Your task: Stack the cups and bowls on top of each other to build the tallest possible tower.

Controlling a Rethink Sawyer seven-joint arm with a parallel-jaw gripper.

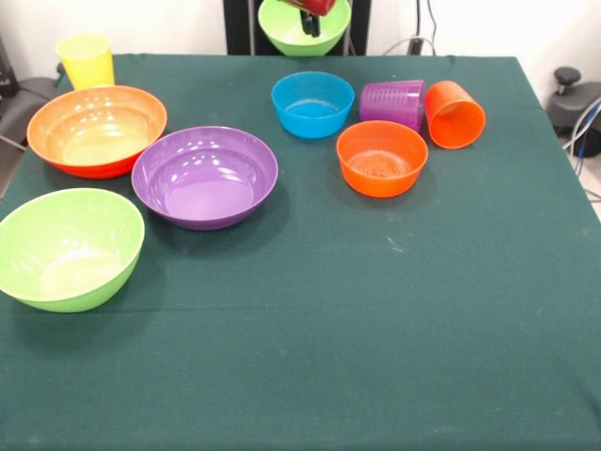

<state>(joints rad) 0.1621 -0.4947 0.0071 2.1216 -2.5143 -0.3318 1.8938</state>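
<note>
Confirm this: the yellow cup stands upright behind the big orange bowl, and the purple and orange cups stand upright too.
Not quite. The front view shows the yellow cup upright behind the big orange bowl, but the purple cup and orange cup lie on their sides.

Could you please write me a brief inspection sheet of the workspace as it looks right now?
Surface: green cloth, a few pale specks.
Job's things: yellow cup upright; purple cup and orange cup on their sides; large orange bowl, purple bowl, green bowl, blue bowl, small orange bowl upright, nothing stacked.
Clutter: nothing seen.
Grippers: gripper at the top edge is over a second green bowl at the table's back edge, not holding it.
Cables: cables at right, off the table.
Surroundings: white wall.
</note>
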